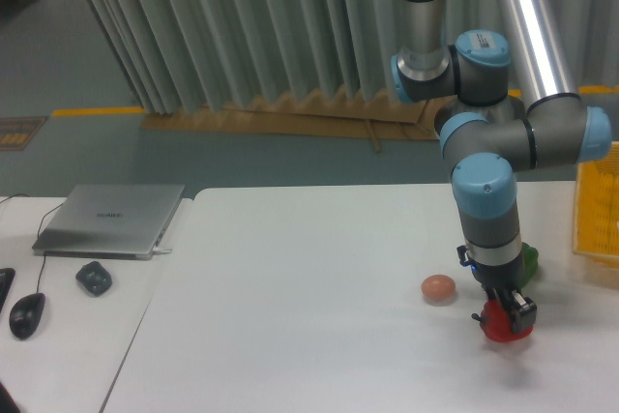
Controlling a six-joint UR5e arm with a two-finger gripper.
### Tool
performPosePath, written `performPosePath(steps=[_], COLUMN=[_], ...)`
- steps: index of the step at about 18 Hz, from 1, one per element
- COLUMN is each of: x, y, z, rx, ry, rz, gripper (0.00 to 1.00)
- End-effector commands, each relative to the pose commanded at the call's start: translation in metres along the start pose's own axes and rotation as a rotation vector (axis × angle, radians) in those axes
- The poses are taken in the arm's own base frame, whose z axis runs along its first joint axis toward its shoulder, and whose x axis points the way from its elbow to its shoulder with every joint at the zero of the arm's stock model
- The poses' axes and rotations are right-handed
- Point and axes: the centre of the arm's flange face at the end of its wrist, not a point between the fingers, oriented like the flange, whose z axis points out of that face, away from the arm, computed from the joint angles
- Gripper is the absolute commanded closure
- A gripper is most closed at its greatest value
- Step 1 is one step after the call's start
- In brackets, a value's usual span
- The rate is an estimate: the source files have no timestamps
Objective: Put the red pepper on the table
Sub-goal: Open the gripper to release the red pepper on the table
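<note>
The red pepper (pixel 501 327) shows against the right of the white table (pixel 309 316), right under my gripper (pixel 510 309). The dark fingers come down onto its top and sides and look closed on it. Whether the pepper rests on the tabletop or is held above it, I cannot tell. The arm reaches down from the upper right.
A green pepper (pixel 529 260) lies just behind the arm's wrist, partly hidden. A small orange-pink egg-like ball (pixel 438 288) lies left of the gripper. A yellow crate (pixel 600 210) stands at the right edge. A laptop (pixel 111 220) and two mice are on the adjoining desk at left.
</note>
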Motion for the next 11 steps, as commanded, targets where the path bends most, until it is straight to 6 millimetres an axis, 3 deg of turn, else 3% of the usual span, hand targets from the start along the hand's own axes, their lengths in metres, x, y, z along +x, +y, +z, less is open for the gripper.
performPosePath(steps=[7, 9, 10, 11], x=[-0.0012, -0.0013, -0.0014, -0.0014], y=[-0.0046, -0.0043, -0.0040, -0.0036], z=[0.0086, 0.0075, 0.0075, 0.0062], rx=[-0.024, -0.024, -0.027, -0.037], ry=[-0.002, -0.005, -0.007, -0.014], rz=[0.009, 0.008, 0.008, 0.015], gripper=[0.62, 0.53, 0.43, 0.00])
